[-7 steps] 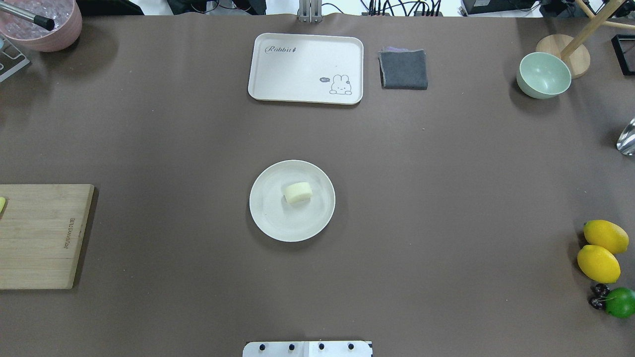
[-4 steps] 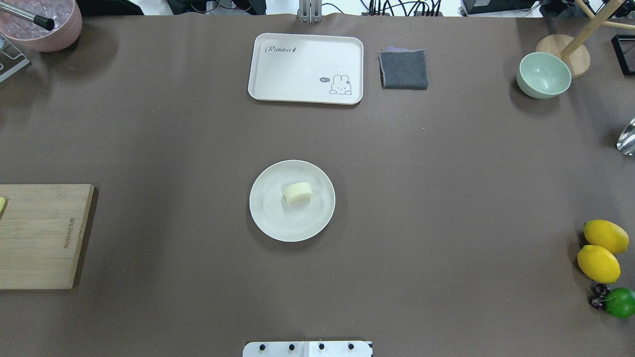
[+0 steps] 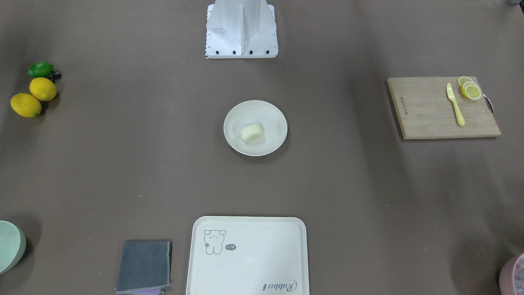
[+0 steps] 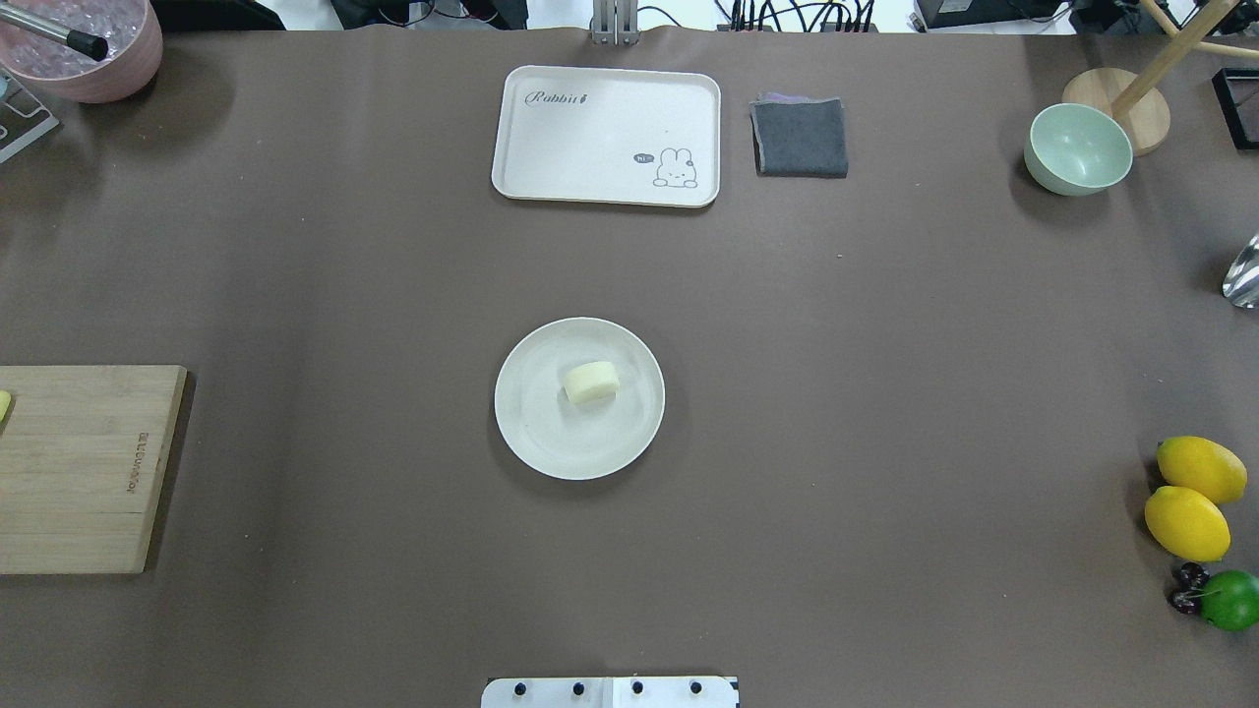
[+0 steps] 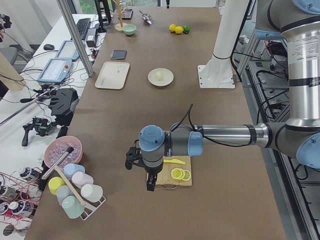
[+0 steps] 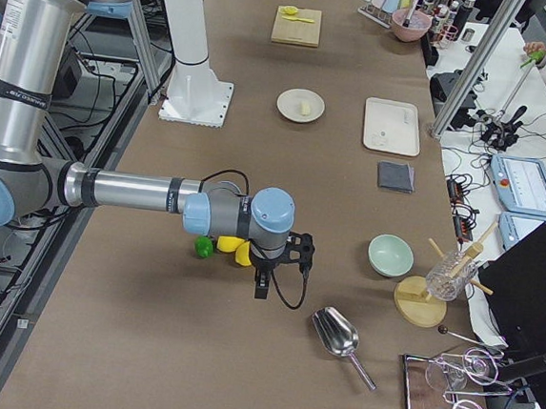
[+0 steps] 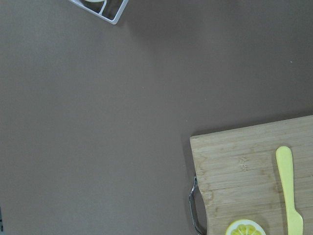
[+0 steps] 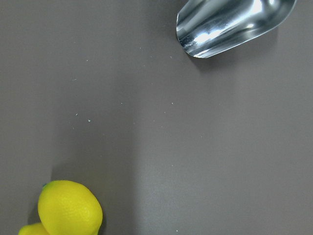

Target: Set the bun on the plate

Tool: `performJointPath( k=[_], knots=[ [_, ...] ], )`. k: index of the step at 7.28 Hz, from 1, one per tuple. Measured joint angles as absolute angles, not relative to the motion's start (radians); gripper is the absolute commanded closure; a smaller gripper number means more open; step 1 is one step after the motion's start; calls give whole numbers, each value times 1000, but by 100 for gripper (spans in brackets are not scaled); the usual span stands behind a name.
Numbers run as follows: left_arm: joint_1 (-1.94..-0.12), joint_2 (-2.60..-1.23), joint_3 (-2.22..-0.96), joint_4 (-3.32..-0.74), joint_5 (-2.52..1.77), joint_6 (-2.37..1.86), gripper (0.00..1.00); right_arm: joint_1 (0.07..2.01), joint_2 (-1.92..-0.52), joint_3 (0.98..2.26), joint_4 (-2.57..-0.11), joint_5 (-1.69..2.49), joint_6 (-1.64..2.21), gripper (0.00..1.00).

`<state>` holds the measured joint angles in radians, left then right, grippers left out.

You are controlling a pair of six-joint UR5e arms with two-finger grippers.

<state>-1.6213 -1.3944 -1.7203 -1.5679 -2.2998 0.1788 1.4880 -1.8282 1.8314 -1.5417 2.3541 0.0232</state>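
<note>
Bun [image 4: 590,382] lies on the round plate [image 4: 536,438] at mid-table
Left gripper [image 5: 149,184] hangs by the wooden cutting board [image 3: 430,110], right gripper [image 6: 260,286] near the lemons [image 4: 1187,522]; open or closed, cannot tell for either

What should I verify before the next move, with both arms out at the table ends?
1. The bun is on the plate: ok, it lies inside the rim, near the middle.
2. The bun is free of any grip: ok, no gripper is near it in the overhead view.
3. State of the left gripper: cannot tell, it shows only in a side view, by the cutting board.
4. State of the right gripper: cannot tell, it shows only in a side view, by the lemons.
</note>
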Motion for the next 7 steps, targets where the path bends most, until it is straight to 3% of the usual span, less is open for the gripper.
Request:
performJointPath(
  k=[7],
  knots=[
    [-1623,-1401,-1684,-1597,-2296,170,2,1496,-1836,1832,-1540,2348,27,0]
  ],
)
